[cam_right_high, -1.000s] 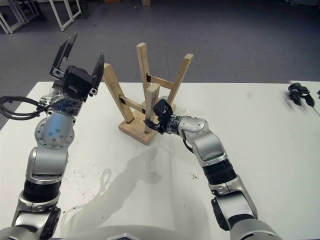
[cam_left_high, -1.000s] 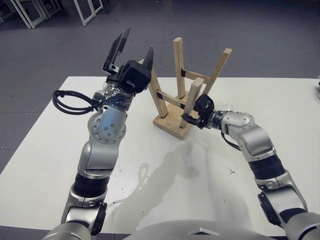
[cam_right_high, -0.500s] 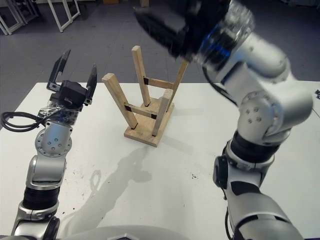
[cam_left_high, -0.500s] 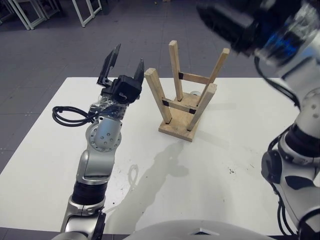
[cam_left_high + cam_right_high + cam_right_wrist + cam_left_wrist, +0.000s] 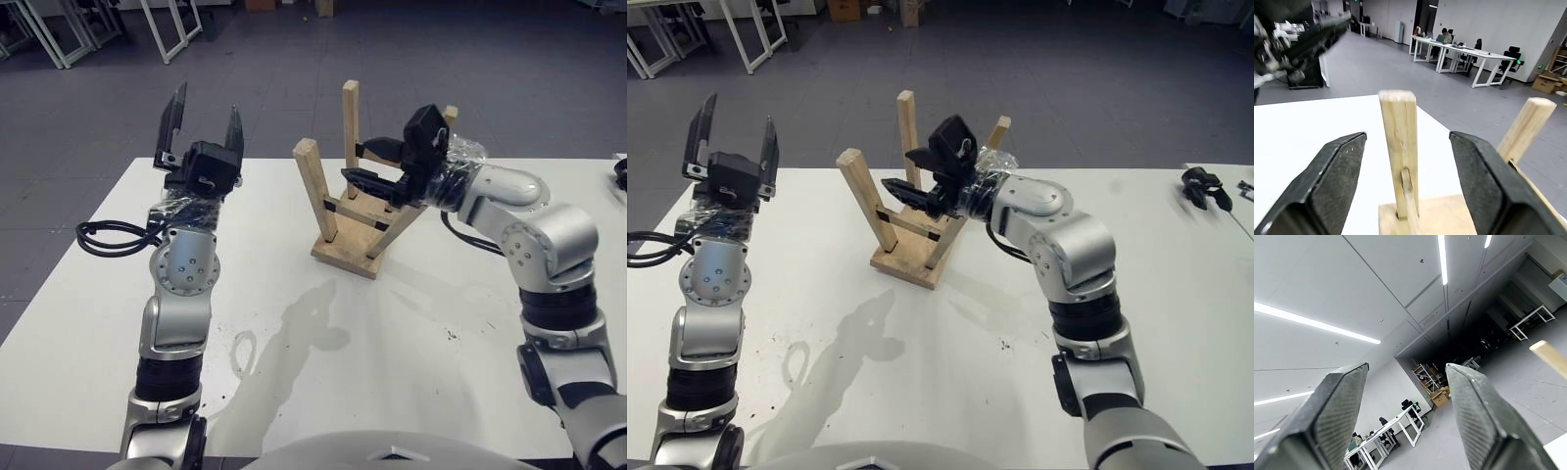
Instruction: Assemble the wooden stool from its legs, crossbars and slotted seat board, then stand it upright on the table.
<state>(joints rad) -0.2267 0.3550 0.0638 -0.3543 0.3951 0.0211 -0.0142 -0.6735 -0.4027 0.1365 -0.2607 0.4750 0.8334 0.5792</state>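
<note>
Wooden stool [image 5: 355, 216] looks assembled but upside down, seat [image 5: 343, 255] on the bench [image 5: 441, 323].
Your right jaws gape wide near one leg [image 5: 1398, 137]; left jaws, also wide, hold nothing. Standing it upright is left.

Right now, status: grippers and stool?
Left gripper open, raised. Right gripper open among the legs. Stool upside down on table. Black object at table's right edge, apart.

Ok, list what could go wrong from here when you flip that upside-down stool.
1. The right gripper is open near the legs of the stool, around none. Lifting by only one leg may twist a joint loose or swing the stool over.
2. The left gripper is open and raised well apart from the stool, so nothing steadies that side. The seat board could skid on the table.
</note>
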